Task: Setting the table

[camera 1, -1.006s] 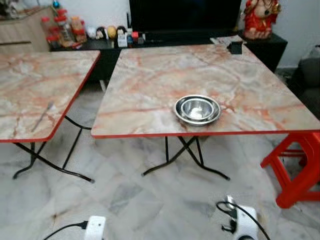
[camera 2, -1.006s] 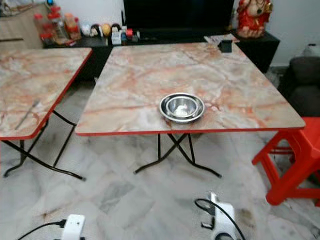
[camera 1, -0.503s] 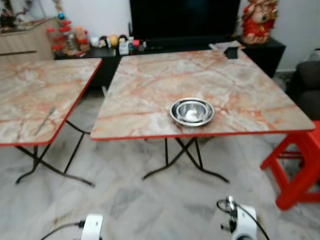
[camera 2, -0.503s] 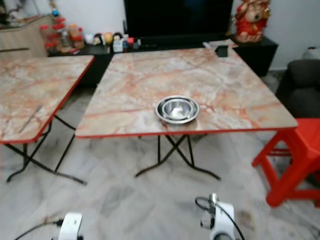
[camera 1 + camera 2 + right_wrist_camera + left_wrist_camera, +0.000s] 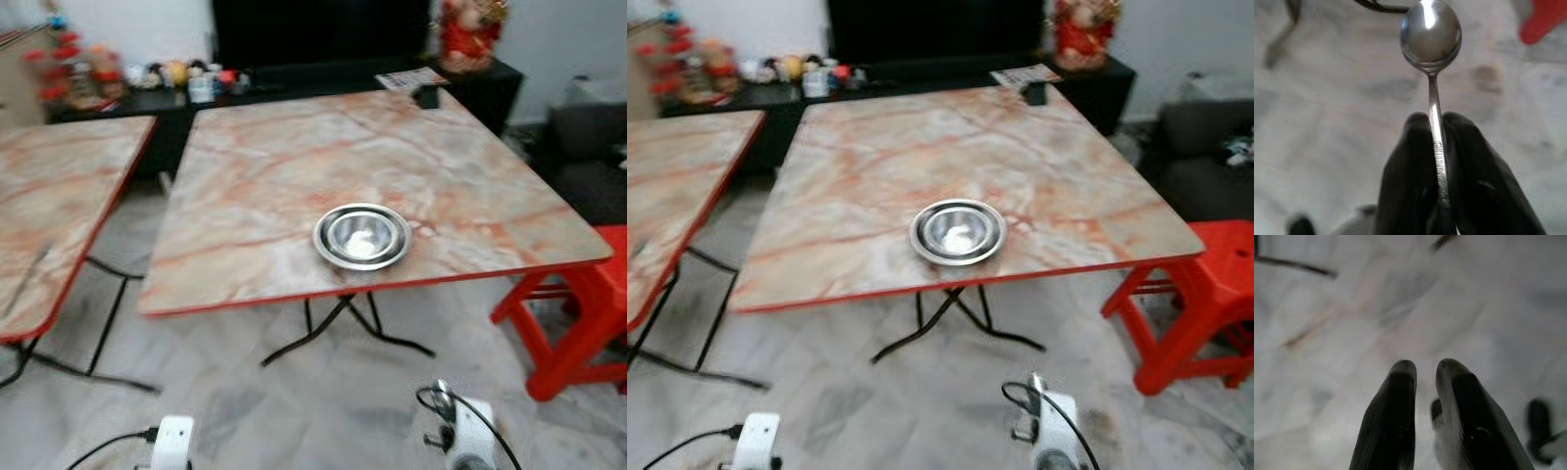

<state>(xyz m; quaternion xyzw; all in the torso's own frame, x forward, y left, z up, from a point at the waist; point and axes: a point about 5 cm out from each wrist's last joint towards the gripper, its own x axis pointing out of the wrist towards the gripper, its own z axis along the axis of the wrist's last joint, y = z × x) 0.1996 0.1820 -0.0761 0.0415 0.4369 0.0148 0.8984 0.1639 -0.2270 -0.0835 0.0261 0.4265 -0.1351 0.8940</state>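
A steel bowl (image 5: pixel 361 236) sits inside a shallow steel plate near the front edge of the marble-patterned folding table (image 5: pixel 274 166), which has a red rim. In the right wrist view my right gripper (image 5: pixel 1434 120) is shut on the handle of a metal spoon (image 5: pixel 1430 36). The spoon's bowl sticks out past the fingertips, over the floor. My left gripper (image 5: pixel 1425 368) hangs above the floor tiles with its fingers close together and nothing between them. Both white wrists show low at the bottom of the eye views, short of the table.
A second marble table (image 5: pixel 59 206) stands to the left with a gap between the two. A red plastic stool (image 5: pixel 578 313) is by the right front corner, and a dark sofa (image 5: pixel 588 162) lies beyond it. A black TV console (image 5: pixel 294 83) with clutter runs along the back.
The whole picture has shifted left and blurred, so the camera has moved. The bowl stays where it was on the table. Both wrists remain low.
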